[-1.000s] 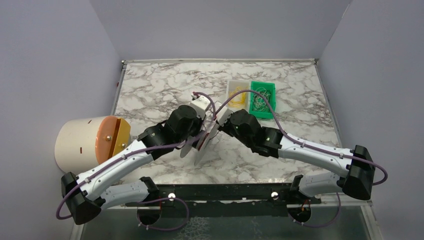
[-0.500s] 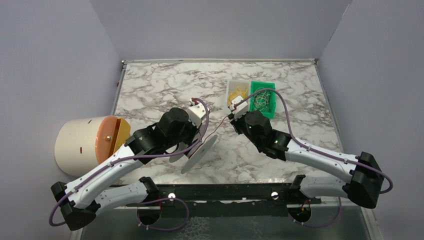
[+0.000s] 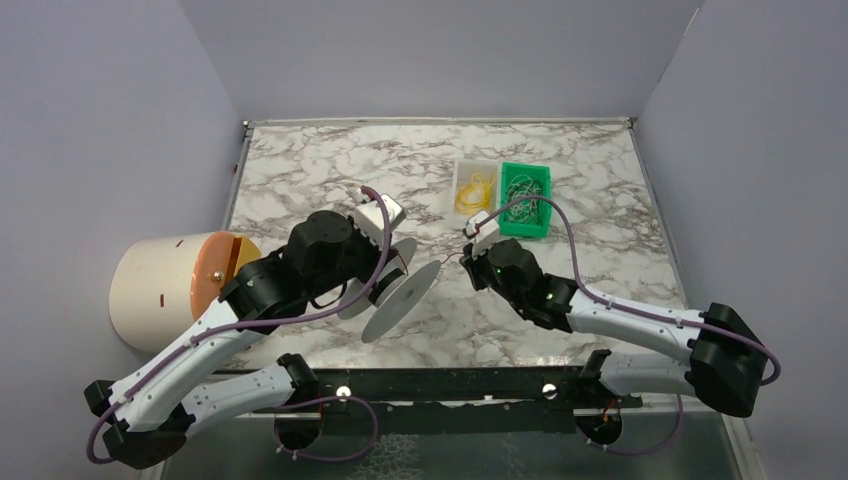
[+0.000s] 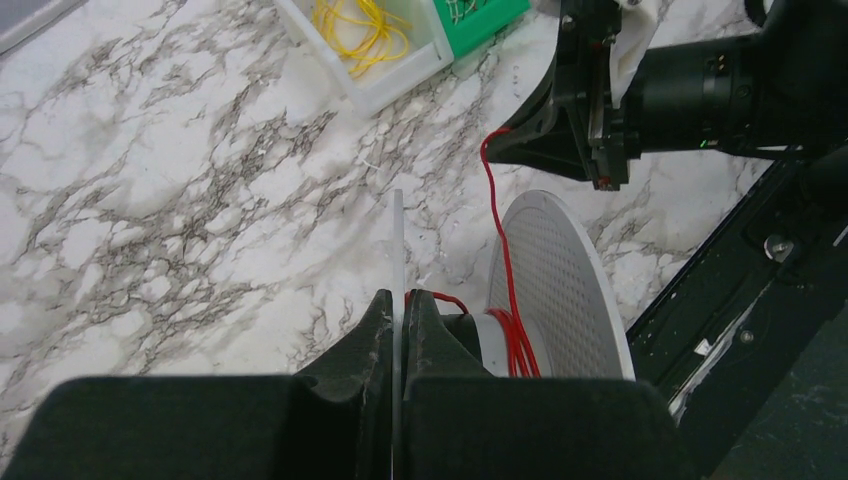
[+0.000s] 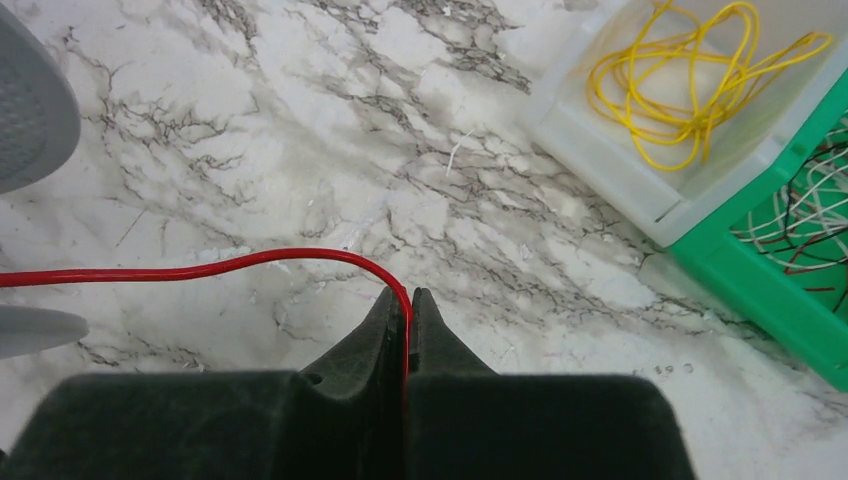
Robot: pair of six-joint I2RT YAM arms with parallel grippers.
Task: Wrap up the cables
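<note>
A thin red wire (image 5: 230, 264) runs from a white spool (image 3: 400, 290) to my right gripper (image 5: 407, 296), which is shut on it. In the left wrist view the red wire (image 4: 497, 215) drops onto the spool's hub, with a few turns wound there beside the perforated far flange (image 4: 560, 285). My left gripper (image 4: 398, 298) is shut on the spool's thin near flange (image 4: 396, 235) and holds the spool above the marble table (image 3: 330, 170). In the top view the right gripper (image 3: 468, 258) is just right of the spool.
A clear bin with yellow wire (image 3: 473, 188) and a green bin with mixed wires (image 3: 524, 198) stand at the back right. A cream cylinder with an orange face (image 3: 180, 285) lies at the left edge. A black rail (image 3: 450, 385) runs along the near edge.
My left arm has lifted the spool a little. My right gripper has moved down and away from the spool, stretching the red wire between them.
</note>
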